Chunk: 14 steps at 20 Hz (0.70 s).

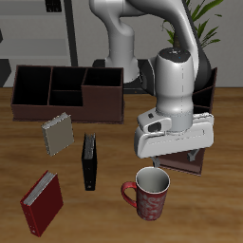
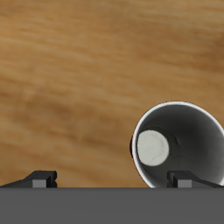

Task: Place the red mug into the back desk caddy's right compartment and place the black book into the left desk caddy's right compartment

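Note:
The red mug stands upright near the table's front edge, handle towards the black book; the wrist view looks down into its white inside. My gripper hangs open and empty above the table, slightly behind the mug and higher than it. In the wrist view the gripper is off centre from the mug, which lies by one fingertip. The black book stands on the table apart from the gripper. The back desk caddy is at the rear. The left desk caddy is mostly hidden behind my hand.
A red book with white pages lies near the front edge. A grey-beige patterned book stands in front of the back caddy. The robot's base and a plant are at the back.

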Tool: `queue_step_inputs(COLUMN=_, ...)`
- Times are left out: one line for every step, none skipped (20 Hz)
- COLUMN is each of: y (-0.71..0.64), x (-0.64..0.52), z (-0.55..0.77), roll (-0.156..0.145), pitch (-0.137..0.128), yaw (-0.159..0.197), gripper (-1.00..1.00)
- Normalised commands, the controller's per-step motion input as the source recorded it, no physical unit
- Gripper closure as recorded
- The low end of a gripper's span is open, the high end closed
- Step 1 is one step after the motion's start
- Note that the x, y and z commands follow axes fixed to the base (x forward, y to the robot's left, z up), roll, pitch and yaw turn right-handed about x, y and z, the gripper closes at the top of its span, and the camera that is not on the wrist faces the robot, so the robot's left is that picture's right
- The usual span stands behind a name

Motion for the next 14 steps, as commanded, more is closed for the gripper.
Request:
queue_step_inputs(y=0.14, x=-0.05, z=-0.39, roll=0.010, pitch=0.059, yaw=0.062, gripper=-1.00)
queue_step_inputs(y=-0.05, x=0.10, z=-0.25, roll=-0.012, pitch=0.030, yaw=0.070, gripper=-1.00)
queue_step_inputs(y=0.04, x=0.03, z=-0.32, roll=0.005, pitch=0.040, yaw=0.063, gripper=-1.00)
queue_step_inputs(y=0.01, x=-0.01, z=-0.32, roll=0.003, pitch=0.037, yaw=0.028, gripper=-1.00)
queue_step_inputs(y=0.04, x=0.02, z=-0.25, roll=0.023, pitch=0.020, yaw=0.114, gripper=-1.00)
queue_step_inputs(y=-0.12, x=0.08, z=-0.23, roll=-0.055, pitch=0.060, yaw=0.043, gripper=-1.00)
queue_step_inputs(y=-0.04, x=0.02, z=-0.20, roll=0.024, pitch=0.055, yaw=0.027, gripper=-1.00)
queue_step_inputs(y=-0.10, x=0.00, z=-0.14, roll=0.017, pitch=0.012, yaw=0.025, gripper=-1.00)
queue_step_inputs(y=-0.09, x=0.03, z=-0.19, roll=-0.027, pitch=0.049, yaw=0.087, gripper=-1.00)
queue_step_inputs(y=-0.16, x=0.13, z=-0.15, roll=-0.079, pitch=0.053, yaw=0.030, gripper=-1.00)
queue_step_inputs(y=-0.10, x=0.06, z=-0.09, roll=0.047, pitch=-0.008, yaw=0.059, gripper=1.00)
queue_step_inputs(y=-0.20, x=0.01, z=-0.13, roll=-0.077, pitch=0.033, yaw=-0.012, gripper=1.00)
queue_step_inputs(y=-0.16, x=0.07, z=-0.05, roll=-0.006, pitch=0.028, yaw=-0.037, gripper=1.00)
queue_step_inputs(y=-0.15, x=0.04, z=-0.07, roll=0.002, pitch=-0.007, yaw=0.096, gripper=1.00)
